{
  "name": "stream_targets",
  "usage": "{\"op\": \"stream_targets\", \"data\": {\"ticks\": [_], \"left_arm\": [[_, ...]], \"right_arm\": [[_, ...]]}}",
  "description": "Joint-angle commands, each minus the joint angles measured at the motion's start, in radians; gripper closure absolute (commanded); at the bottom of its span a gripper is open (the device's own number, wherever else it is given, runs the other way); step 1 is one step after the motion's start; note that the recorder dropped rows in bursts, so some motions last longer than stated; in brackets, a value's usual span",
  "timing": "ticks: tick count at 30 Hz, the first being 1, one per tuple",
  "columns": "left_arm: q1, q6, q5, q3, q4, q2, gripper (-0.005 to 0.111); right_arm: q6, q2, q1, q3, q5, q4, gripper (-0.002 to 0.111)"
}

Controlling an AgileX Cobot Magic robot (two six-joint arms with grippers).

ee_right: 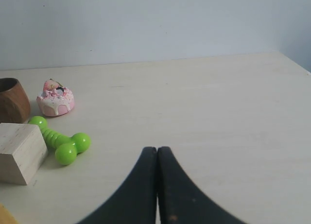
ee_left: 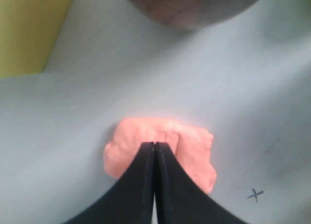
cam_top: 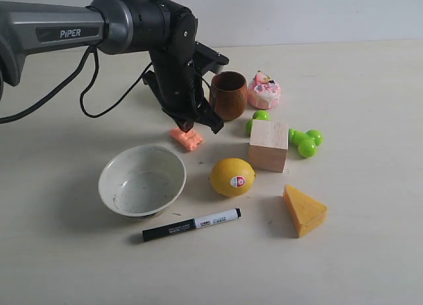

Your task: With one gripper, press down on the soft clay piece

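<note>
Left fingers [ee_left: 138, 185]: black pair, pressed flat together, holding nothing.
Left gripper [ee_left: 154, 147]: tips point down at the lump's top middle; contact likely, not certain.
Task item: soft salmon-pink clay piece [ee_left: 190, 145], lumpy, on the pale wooden table [cam_top: 370, 252].
Position: between the white ceramic bowl [cam_top: 142, 179], near-left, and the brown wooden cup [cam_top: 229, 95], far-right.
Handling: judged light, yielding, possibly tacky; push at the thick centre.
Right gripper [ee_right: 157, 151]: fingers together, empty.

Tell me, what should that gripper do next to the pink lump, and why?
Probably press straight down a little. The left gripper, jaws shut, sits right over the soft clay piece; whether the tips already touch it I cannot tell.
</note>
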Motion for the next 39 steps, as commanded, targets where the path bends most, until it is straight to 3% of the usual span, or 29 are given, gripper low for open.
{"op": "stream_targets", "data": {"ticks": [1, 8, 13, 21, 25, 39], "left_arm": [[0.006, -0.002, -0.005, 0.001, -0.007, -0.008, 0.102], [0.006, -0.002, 0.005, 0.001, -0.003, -0.052, 0.098], [0.006, -0.026, 0.010, 0.001, 0.008, -0.133, 0.107], [0.006, -0.063, 0.040, 0.005, 0.022, -0.280, 0.107], [0.006, -0.100, 0.016, 0.074, 0.030, -0.404, 0.107], [0.006, -0.375, -0.545, 0.921, 0.043, -1.133, 0.107]], "right_arm": [[-0.005, -0.005, 0.004, 0.004, -0.006, 0.000, 0.108], [-0.005, -0.005, 0.004, 0.004, -0.006, 0.000, 0.108], [-0.005, -0.005, 0.004, 0.004, -0.006, 0.000, 0.108], [-0.005, -0.005, 0.004, 0.004, -0.006, 0.000, 0.108], [-0.005, -0.005, 0.004, 0.004, -0.006, 0.000, 0.108], [-0.005, -0.005, 0.004, 0.004, -0.006, 0.000, 0.108]]}}
